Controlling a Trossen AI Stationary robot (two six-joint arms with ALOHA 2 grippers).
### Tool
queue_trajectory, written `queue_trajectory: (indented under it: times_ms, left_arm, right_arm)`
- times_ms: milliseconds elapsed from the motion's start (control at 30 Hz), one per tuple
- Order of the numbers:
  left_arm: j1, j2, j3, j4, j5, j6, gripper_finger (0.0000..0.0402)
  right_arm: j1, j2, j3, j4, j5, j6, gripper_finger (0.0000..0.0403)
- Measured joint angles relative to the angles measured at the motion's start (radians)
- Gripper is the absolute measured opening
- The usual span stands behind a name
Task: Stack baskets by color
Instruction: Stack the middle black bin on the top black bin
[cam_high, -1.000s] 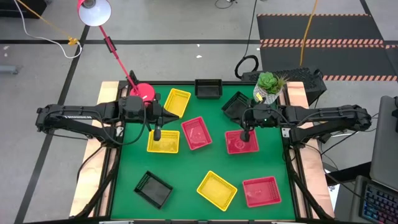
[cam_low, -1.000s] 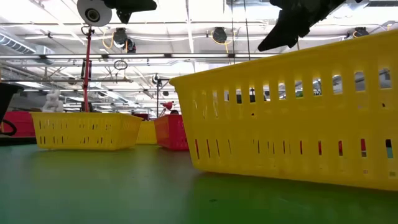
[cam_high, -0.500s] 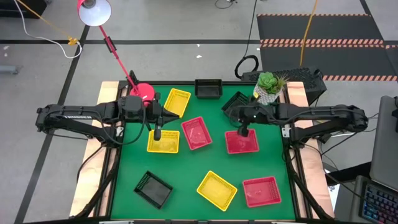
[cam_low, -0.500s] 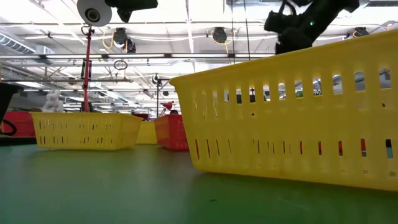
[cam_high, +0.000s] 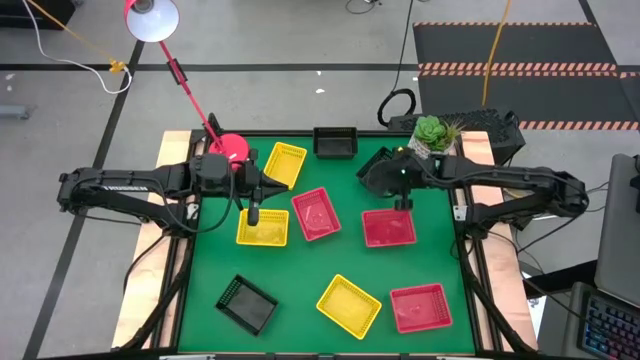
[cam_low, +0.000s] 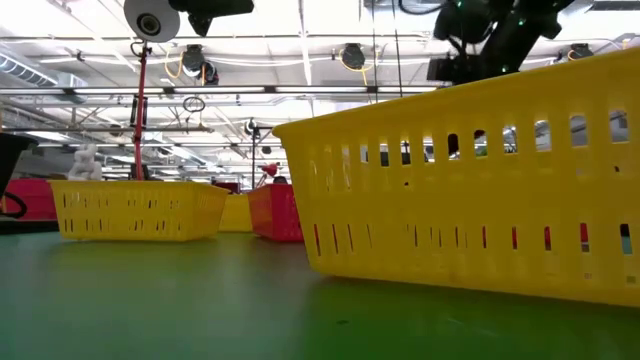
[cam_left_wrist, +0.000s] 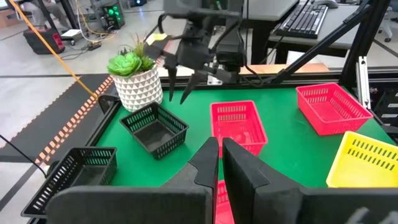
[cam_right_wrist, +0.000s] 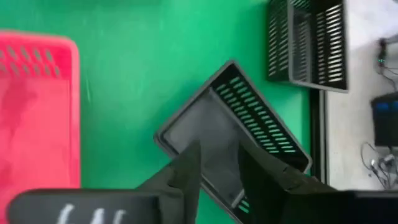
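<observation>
- Since a second ago our right gripper (cam_high: 402, 203) has let go of the red basket (cam_high: 388, 227) and come down toward the back of the table; its fingers stand parted and empty in the left wrist view, the basket resting alone on the green mat.
- Left side: our left gripper (cam_high: 253, 214) hangs over a yellow basket (cam_high: 262, 227), fingers pressed together – whether they pinch its rim, we cannot tell.
- Middle: another red basket (cam_high: 316, 213) lies just beside that yellow one.
- Right: the black basket (cam_high: 378, 165) sits under our right wrist, near the plant pot (cam_high: 430, 140).
- Risk: nothing is stacked yet; reaching for the black basket, we could nudge the pot, or catch only one mesh wall and tip the basket.
</observation>
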Motion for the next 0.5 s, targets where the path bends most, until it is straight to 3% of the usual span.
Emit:
queue_trajectory:
  times_ms: [200,500]
  left_arm:
    - [0.000,0.000,0.000,0.000,0.000,0.000,0.0026]
    - [-0.002,0.000,0.000,-0.002,0.000,0.000,0.0026]
  right_arm:
    - [-0.078,0.022,0.000,-0.004,-0.049,-0.193,0.0142]
    - [-0.152,0.050,0.000,-0.028,-0.105,-0.343,0.0143]
